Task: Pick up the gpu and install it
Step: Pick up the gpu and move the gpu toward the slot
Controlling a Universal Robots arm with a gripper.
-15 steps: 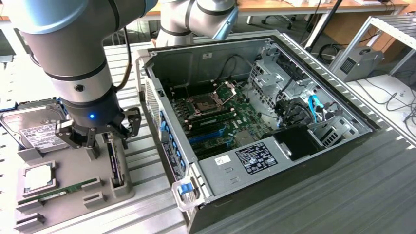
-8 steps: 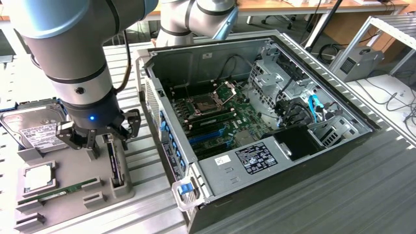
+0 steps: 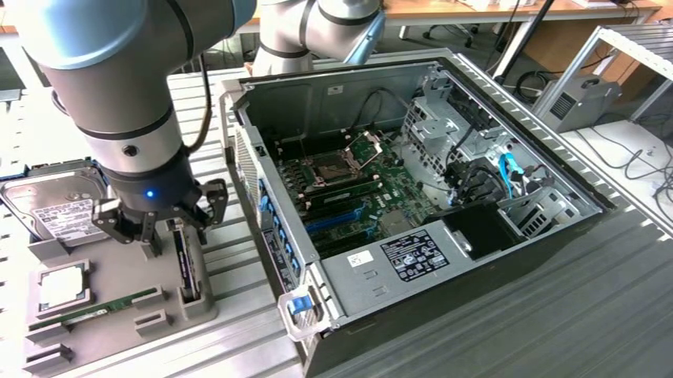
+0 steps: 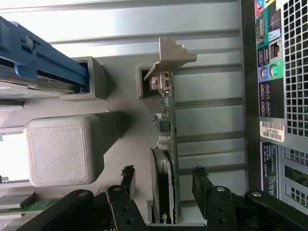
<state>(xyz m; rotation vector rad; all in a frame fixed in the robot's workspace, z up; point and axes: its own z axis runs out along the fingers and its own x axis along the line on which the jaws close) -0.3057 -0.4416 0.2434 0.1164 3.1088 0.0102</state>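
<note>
Gripper (image 3: 179,227) hangs with fingers spread open in the exterior view, just above the gpu (image 3: 187,272), which stands on edge in a grey holder (image 3: 118,269) beside the case (image 3: 315,94); in the wrist view the gpu (image 4: 166,139) sits between the fingers (image 4: 127,180), neither touching it; its bracket (image 4: 171,53) lies farthest from them.

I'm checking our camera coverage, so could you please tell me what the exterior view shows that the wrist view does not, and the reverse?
Exterior view: the arm, the motherboard inside the open case, and blue cables.
Wrist view: the rear ports, a barcode label, and a metal end bracket.
Both: the gpu standing on edge in the grey holder, with the open jaws either side of it, not gripping.
</note>
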